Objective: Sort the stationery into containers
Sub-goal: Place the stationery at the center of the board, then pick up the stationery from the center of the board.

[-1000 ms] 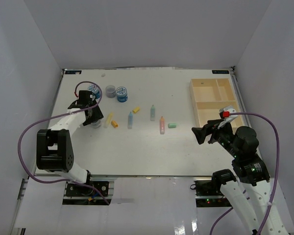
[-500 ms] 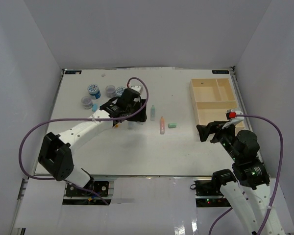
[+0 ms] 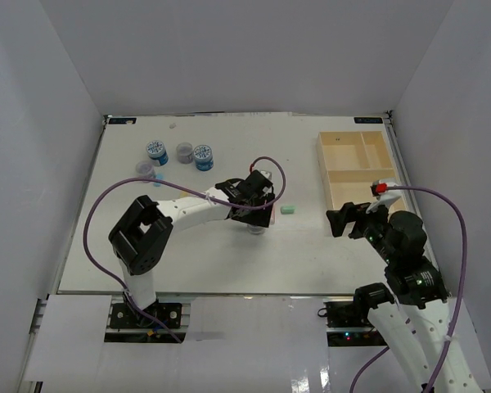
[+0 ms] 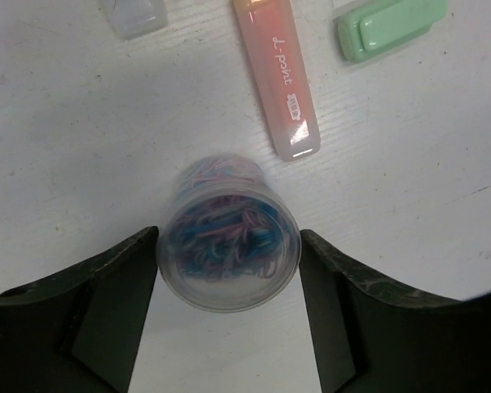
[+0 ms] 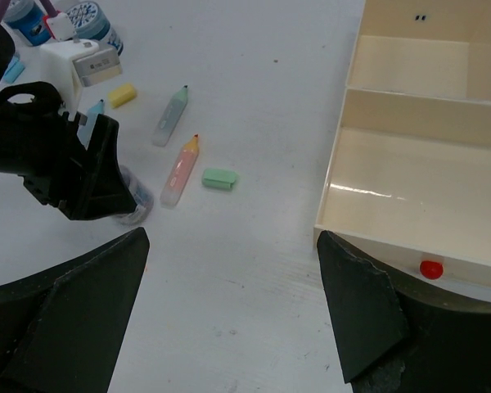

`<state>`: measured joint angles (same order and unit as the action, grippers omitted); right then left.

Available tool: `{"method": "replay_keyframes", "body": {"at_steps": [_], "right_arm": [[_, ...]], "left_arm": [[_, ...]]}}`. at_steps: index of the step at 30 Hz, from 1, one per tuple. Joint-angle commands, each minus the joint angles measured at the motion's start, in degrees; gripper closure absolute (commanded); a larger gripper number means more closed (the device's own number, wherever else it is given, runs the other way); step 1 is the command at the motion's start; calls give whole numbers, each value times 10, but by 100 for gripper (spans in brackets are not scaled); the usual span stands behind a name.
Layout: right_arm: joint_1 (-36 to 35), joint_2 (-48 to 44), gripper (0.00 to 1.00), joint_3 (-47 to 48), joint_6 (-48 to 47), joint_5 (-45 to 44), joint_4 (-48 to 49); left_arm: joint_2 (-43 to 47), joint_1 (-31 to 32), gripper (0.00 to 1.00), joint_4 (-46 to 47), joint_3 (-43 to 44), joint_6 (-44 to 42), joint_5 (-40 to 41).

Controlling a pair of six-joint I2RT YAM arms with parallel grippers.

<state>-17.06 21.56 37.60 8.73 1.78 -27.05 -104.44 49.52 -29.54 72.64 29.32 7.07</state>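
Clear paperclip tub (image 4: 229, 236) stands on worktop (image 4: 409, 180) between left tool (image 4: 229, 270) fingers, contact unclear; orange marker (image 4: 277, 78) just beyond; right tool (image 5: 229, 327) wide, empty.

Left hand (image 4: 229, 270) with clip jar (image 4: 228, 246), farther right.

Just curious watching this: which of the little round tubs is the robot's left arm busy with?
The clear tub of paper clips, standing between the left arm's jaws beside the orange marker. The other tubs sit together at the table's far left.
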Motion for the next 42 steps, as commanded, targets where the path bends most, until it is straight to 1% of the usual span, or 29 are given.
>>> {"method": "replay_keyframes", "body": {"at_steps": [1, 2, 5, 8, 9, 11, 12, 13, 14, 15, 16, 17, 18, 19, 21, 22, 24, 25, 27, 28, 32, 38, 40, 42], "right_arm": [[-3, 30, 10, 12, -4, 32, 4], [-4, 44, 10, 15, -3, 37, 7], [-4, 80, 10, 24, 4, 56, 15], [-5, 127, 10, 33, 9, 82, 29], [-11, 139, 10, 40, 10, 88, 37], [-26, 181, 10, 48, 10, 88, 47], [-53, 195, 10, 57, 7, 72, 58], [-73, 225, 10, 64, 5, 60, 61], [-91, 243, 10, 72, 1, 45, 65], [-135, 259, 10, 86, -6, 12, 69], [-157, 295, 10, 93, -12, -4, 78], [-176, 314, 10, 100, -17, -40, 83], [-206, 333, 10, 106, -28, -51, 88], [-220, 371, 10, 118, -34, -59, 97], [-259, 413, 10, 135, -44, -81, 102], [-272, 455, 10, 153, -56, -87, 101], [-305, 495, 10, 170, -65, -103, 103], [-313, 532, 10, 185, -71, -106, 105], [-327, 563, 10, 195, -76, -108, 115], [-330, 589, 10, 205, -79, -107, 118], [-345, 646, 10, 229, -85, -106, 128], [-355, 716, 10, 257, -85, -107, 125], [-356, 729, 8, 256, -85, -107, 132], [-355, 739, 3, 258, -85, -101, 136]], "left_arm": [[20, 1, 20, 22, -7, 13, 3], [27, 1, 13, 23, -7, 13, 4], [55, 1, 3, 23, 0, 13, 8], [87, -3, 2, 21, 10, 8, 22], [113, -6, 2, 21, 12, 7, 27], [140, -30, 2, 19, 12, 1, 30], [171, -42, 2, 18, 6, 0, 32], [186, -77, 2, 15, 0, -1, 30], [202, -99, 2, 13, -7, -1, 24], [220, -121, 2, 10, -23, -3, 17], [254, -164, 2, 9, -33, -6, 8], [272, -185, 2, 7, -42, -10, 8], [288, -202, 2, 5, -50, -23, 10], [318, -235, 2, 3, -68, -30, 14], [346, -269, 2, 1, -87, -44, 20], [359, -305, 2, 2, -110, -47, 19], [396, -338, 2, 11, -138, -53, 16], [406, -367, 2, 18, -171, -53, 15], [437, -390, 2, 39, -203, -51, 7], [447, -405, 2, 47, -236, -45, 5], [482, -421, 2, 82, -285, -42, 9], [488, -423, 2, 77, -289, -55, 31], [489, -423, 2, 75, -289, -57, 34], [490, -424, 2, 76, -290, -57, 35]]}}
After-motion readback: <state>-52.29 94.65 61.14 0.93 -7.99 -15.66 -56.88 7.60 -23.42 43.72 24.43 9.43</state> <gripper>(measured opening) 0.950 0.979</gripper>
